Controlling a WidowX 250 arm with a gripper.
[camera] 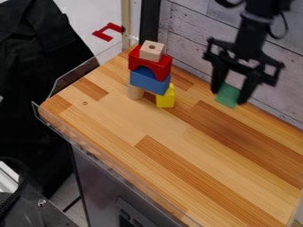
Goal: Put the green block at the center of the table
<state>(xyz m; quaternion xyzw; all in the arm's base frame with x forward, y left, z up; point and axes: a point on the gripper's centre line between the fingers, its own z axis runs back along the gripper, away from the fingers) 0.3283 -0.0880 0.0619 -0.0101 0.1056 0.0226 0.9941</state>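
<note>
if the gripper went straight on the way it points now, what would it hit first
The gripper points down, so probably the wooden tabletop near the plank wall, with the green block touching first; any gap is hard to judge.

Stacked blocks (150, 80) left of tool (230, 96)

Bright, soft light falls fairly evenly across the wooden tabletop (118, 122).
</note>
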